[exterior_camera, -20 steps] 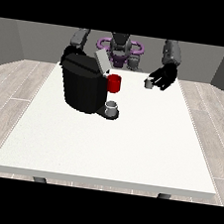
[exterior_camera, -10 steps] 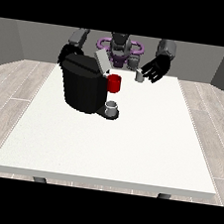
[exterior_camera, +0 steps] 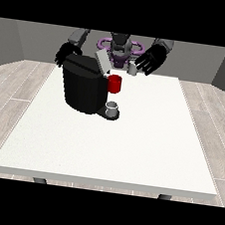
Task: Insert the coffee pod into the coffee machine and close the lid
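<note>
Since the earlier frame, the small grey coffee pod [exterior_camera: 133,69] has risen off the table toward the black coffee machine [exterior_camera: 84,83], whose lid [exterior_camera: 102,62] stands open. The hand at the view's left [exterior_camera: 65,54] sits behind the machine, fingers unreadable; the hand at the view's right [exterior_camera: 151,61] pinches the pod, other fingers spread.

White table [exterior_camera: 129,152] on pale wood-plank floor [exterior_camera: 6,95]; plain grey walls [exterior_camera: 23,42] behind.

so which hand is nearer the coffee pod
The robot's left hand, at the view's right, holds the coffee pod. The other hand is beyond the coffee machine.
</note>
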